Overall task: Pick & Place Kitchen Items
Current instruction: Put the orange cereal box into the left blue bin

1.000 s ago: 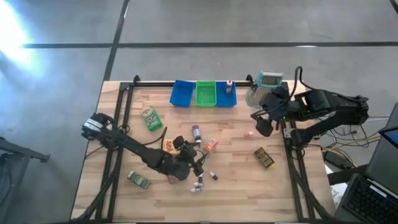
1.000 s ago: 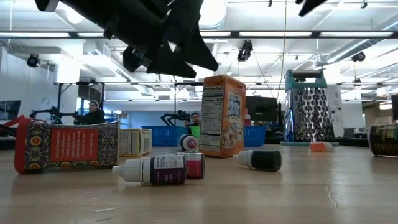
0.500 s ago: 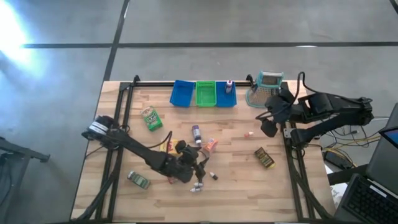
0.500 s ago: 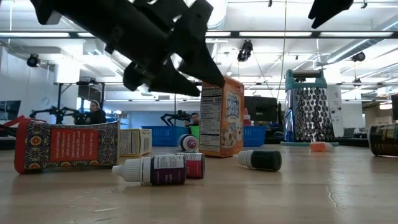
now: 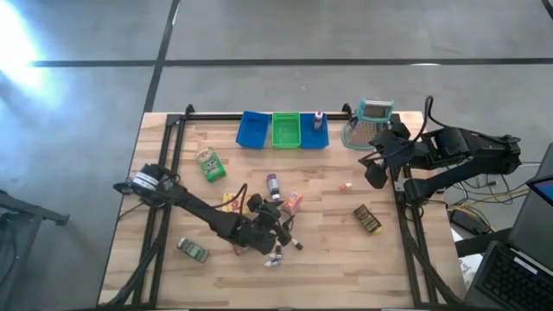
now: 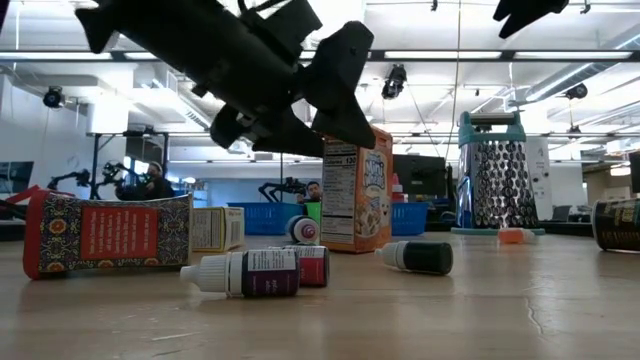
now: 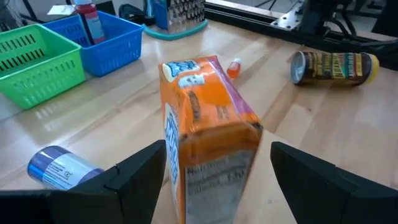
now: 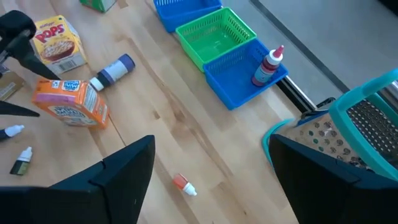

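Plastic bins, far edge: three, namely two blue bins (image 5: 252,130) and one green bin (image 5: 285,130).
Metal grater (image 5: 371,121): one, far right.
Boxes: two, orange box (image 7: 205,124) and yellow-red box (image 8: 59,42).
Green packets (image 5: 209,164): two, left side.
Brown packet (image 5: 367,218): one, right.
Red patterned packet (image 6: 105,235): one.
Purple bottle (image 5: 273,184): one, centre.
Red-capped bottle (image 8: 266,67): one.
Small dropper bottles (image 6: 245,273), near centre: at least three; exact count unclear.

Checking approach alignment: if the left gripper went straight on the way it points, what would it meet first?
The orange box, standing upright on the table straight ahead between the open left gripper fingers; how far ahead is unclear.
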Robot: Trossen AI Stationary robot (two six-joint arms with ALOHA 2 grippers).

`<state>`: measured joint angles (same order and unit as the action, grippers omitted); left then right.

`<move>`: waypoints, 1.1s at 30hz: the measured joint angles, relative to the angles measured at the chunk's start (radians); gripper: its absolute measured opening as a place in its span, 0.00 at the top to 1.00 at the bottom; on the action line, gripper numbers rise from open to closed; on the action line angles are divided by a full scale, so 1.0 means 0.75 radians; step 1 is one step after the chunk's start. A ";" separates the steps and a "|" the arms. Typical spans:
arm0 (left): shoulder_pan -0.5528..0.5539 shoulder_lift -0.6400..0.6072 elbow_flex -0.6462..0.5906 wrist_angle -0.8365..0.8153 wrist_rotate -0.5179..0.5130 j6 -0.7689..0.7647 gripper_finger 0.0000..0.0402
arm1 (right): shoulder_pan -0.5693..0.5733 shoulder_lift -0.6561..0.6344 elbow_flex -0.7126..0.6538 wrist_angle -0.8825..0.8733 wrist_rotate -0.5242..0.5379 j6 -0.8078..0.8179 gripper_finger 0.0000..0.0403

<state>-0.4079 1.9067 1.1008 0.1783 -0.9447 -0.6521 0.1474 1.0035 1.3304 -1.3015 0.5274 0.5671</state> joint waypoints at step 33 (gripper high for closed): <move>0.077 -0.050 -0.003 0.037 0.062 0.189 0.54 | 0.000 0.015 -0.035 -0.001 -0.001 -0.002 0.34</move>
<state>-0.3504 1.8693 1.0986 0.2063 -0.8986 -0.5103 0.1478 1.0149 1.3038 -1.3025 0.5270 0.5655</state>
